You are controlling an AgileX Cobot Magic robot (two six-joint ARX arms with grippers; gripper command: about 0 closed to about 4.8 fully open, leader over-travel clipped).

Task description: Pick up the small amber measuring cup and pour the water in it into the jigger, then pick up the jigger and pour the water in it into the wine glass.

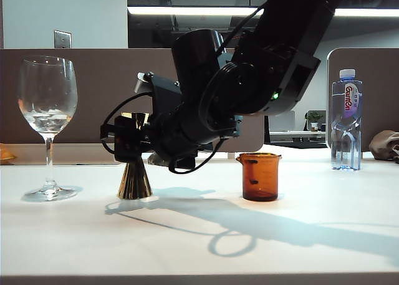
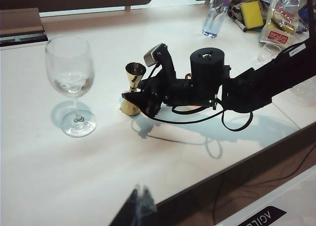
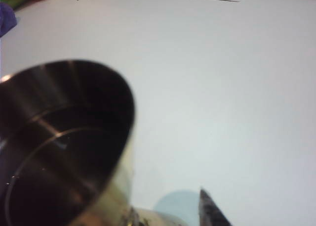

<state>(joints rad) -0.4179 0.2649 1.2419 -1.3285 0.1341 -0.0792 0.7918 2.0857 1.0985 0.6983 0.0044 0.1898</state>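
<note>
Between wine glass [image 1: 47, 104] and amber cup [image 1: 259, 176], right pincer [image 1: 128, 141] around jigger [image 1: 134, 179]

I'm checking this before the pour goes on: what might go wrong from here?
1. The right hand sits at the narrow waist of the jigger, jaws not clearly clamped; a loose grip may tip it on the table.
2. The wine glass stands close on a thin stem; a swing of the arm might knock it.
3. The amber measuring cup sits right beside the arm.
</note>
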